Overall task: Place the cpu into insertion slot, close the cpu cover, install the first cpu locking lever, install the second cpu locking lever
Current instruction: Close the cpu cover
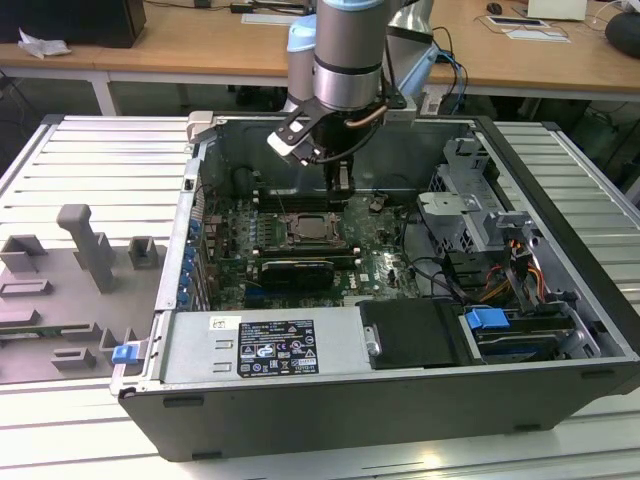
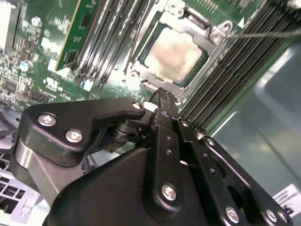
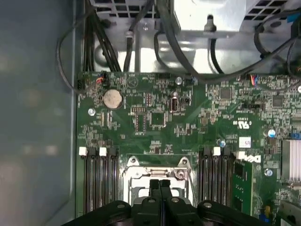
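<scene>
My gripper (image 2: 164,96) has its fingers clenched together on nothing, tips poised at the edge of the insertion slot (image 1: 308,230). Long memory slots (image 2: 110,37) flank it on both sides. The cpu (image 2: 175,55) lies flat and face up in that slot, framed by the cpu cover (image 2: 188,24).

1. The black metal gripper (image 2: 165,95) has its two fingers pressed together with nothing between them, their tips near the socket's edge.
2. The cpu (image 2: 175,55), a pale silver-beige square chip, lies flat in the silvery-rimmed insertion slot (image 2: 139,71).
3. The thin silvery cpu cover (image 2: 190,27) frames the chip.
4. Long black memory slots (image 2: 108,42) flank the socket on both sides of the green circuit board (image 2: 28,56).
5. A thin metal rod (image 2: 268,34) crosses the slots on one side.
</scene>
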